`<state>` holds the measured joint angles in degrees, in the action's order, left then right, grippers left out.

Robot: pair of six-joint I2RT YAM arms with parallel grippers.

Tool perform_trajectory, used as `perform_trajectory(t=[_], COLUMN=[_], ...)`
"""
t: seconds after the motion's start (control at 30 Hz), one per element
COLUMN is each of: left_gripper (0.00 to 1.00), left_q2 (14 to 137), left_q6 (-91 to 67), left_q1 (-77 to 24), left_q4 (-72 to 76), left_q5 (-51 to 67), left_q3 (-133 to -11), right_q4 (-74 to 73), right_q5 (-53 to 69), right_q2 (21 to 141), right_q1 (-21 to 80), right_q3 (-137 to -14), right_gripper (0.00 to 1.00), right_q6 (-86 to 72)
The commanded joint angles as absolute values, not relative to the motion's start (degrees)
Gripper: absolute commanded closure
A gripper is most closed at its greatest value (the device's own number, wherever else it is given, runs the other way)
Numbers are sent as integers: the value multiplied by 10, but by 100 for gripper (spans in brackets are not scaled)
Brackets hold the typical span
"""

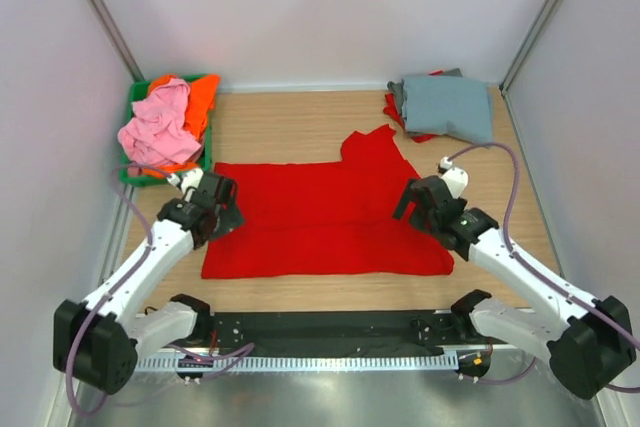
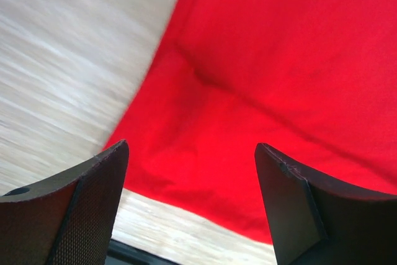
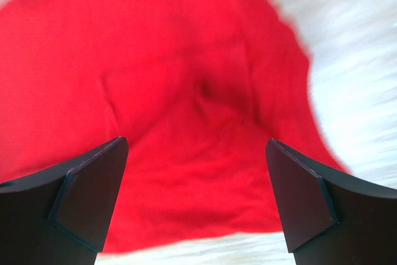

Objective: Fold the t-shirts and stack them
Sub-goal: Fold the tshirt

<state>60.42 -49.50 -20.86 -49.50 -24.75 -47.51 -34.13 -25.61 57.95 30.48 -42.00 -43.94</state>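
**Bin** (image 1: 133, 99), far-left corner of the table (image 1: 290, 117): holds the crumpled pink shirt (image 1: 158, 129) and orange shirt (image 1: 204, 97), both unfolded and probably next in line.

**Left tool** (image 1: 222, 215): sits over the left edge of the red shirt (image 1: 320, 209), jaws spread with nothing between them. This looks like a pose for pinching that edge for a fold.

**Red shirt**: lies flat on the table between the two tools, one sleeve pointing to the far side.

**Right tool** (image 1: 408, 203): mirrors the left at the right edge, also open and empty, presumably so both sides lift together.

**Grey shirt** (image 1: 450, 107), far-right corner: lies folded, probably the start of the stack.

**Views**: Only the top view gives the layout and the other shirts, but the jaw gaps are unclear there. The wrist views show only red cloth and table. They do confirm the open left tool (image 2: 189, 150) above a crease at the edge, and the open right tool (image 3: 195, 144) above a pucker. Both are blurred, but neither tool is in contact with the cloth.
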Motion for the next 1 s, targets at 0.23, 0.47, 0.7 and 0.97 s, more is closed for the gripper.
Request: perform_trajectory(t=[0.23, 0.47, 0.7, 0.97], left_gripper=[19, 21, 22, 12], left_q2=[676, 679, 657, 618], left_q6=[-519, -547, -557, -443], left_q1=[-233, -278, -322, -327], left_q4=[-324, -309, -409, -608], left_q5=[-121, -141, -157, -214], left_q3=[-335, -278, -338, -651], right_q4=[-214, -254, -459, -545], right_q5=[-100, -96, -200, -411], right_q2=[602, 535, 419, 597], right_q1=[308, 389, 505, 457], right_q3=[-242, -159, -270, -606], right_gripper=[7, 7, 4, 0], right_q6=[-531, -651, -722, -544])
